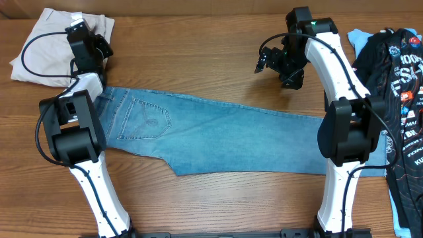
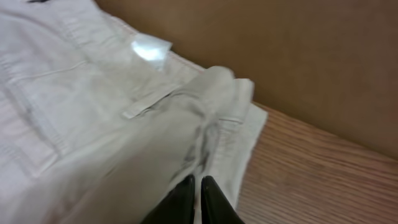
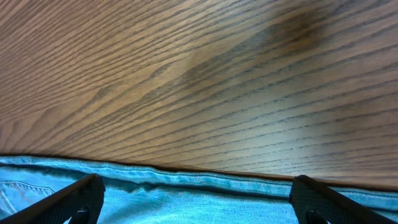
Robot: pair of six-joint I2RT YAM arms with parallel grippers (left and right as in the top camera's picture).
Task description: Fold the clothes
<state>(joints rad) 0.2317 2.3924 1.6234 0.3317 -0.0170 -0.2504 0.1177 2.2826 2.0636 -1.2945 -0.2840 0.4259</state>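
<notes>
The light-blue denim jeans (image 1: 225, 135) lie flat across the table, waist and stitched back pocket at the left, leg running right. The beige trousers (image 1: 43, 46) lie in a pile at the far left. My left gripper (image 1: 99, 46) is at their right edge. In the left wrist view its fingers (image 2: 198, 182) are shut and pinch a raised fold of the beige trousers (image 2: 93, 112). My right gripper (image 1: 272, 61) is wide open and empty, held above the jeans' far edge. The right wrist view shows its fingers (image 3: 196, 186) apart over the jeans' hem (image 3: 186, 199).
A black printed tee (image 1: 403, 99) lies at the right edge over a pale-blue garment (image 1: 360, 36). Bare wooden table (image 1: 192, 46) lies behind the jeans and in front of them (image 1: 218, 205). The arm bases stand at the front left and front right.
</notes>
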